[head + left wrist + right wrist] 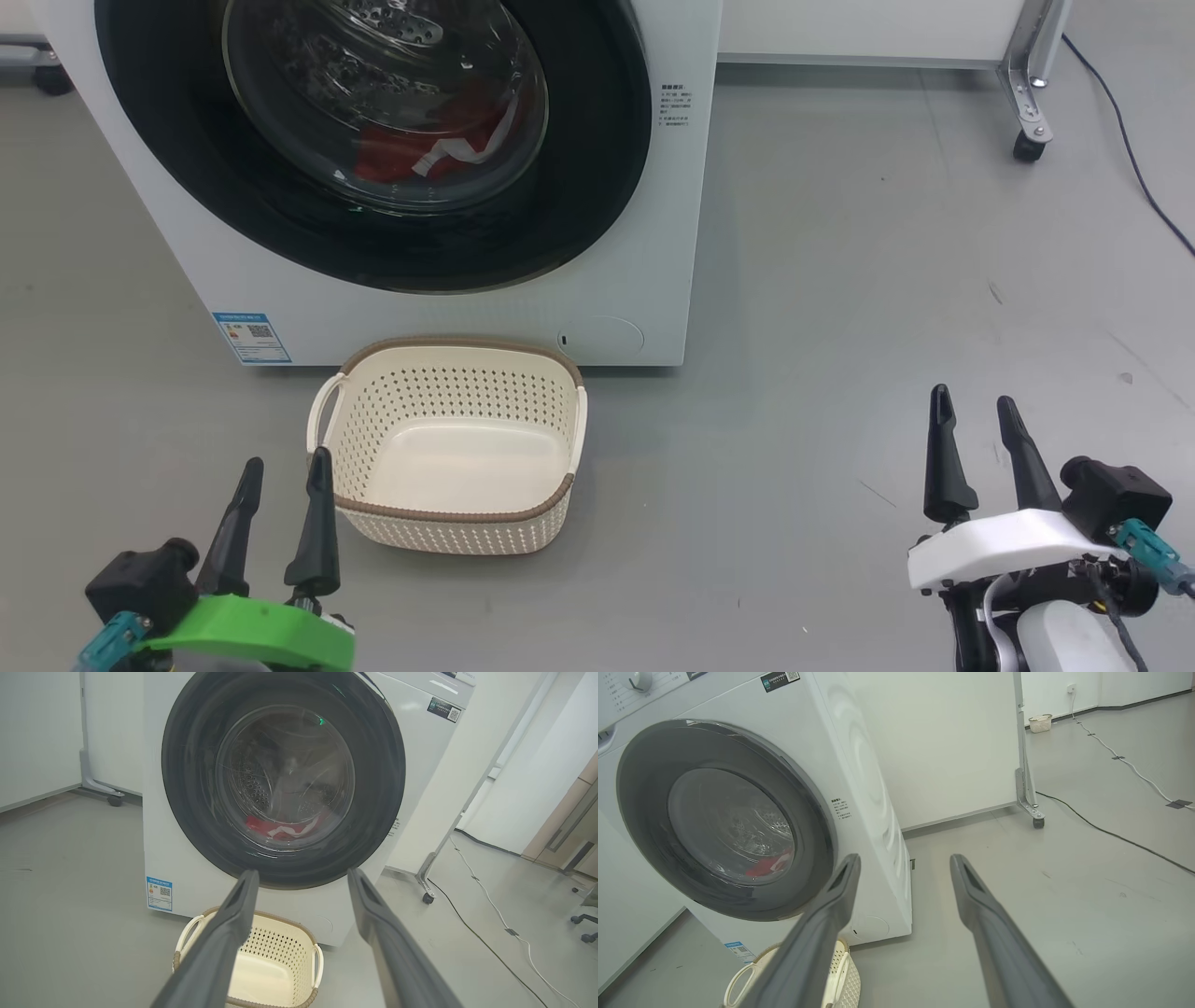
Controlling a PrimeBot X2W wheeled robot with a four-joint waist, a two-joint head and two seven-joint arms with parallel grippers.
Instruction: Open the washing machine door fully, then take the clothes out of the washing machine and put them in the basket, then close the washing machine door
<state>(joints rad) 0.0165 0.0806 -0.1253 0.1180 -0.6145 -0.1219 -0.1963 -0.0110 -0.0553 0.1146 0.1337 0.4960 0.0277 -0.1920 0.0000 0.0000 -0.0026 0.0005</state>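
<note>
**The washing machine door (597,187) was shut; both grippers had their fingers spread, holding nothing.**

The washing machine (677,233) stood on a smooth grey floor (840,280). The glossy black door rim sat against the white front. The red-and-white clothes (448,140) lay low in the drum behind the glass. The basket (448,347) stood upright just in front of the machine, below the door. The left gripper (286,457) hovered at the basket's near left corner. The right gripper (973,396) was well apart, over open floor bounded by a castor leg (1027,103) and a dark cable (1130,140).

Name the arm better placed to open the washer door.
Left, probably: the left end effector faces the round black-rimmed glass door squarely; the right end effector sits off beside the white machine.
</note>
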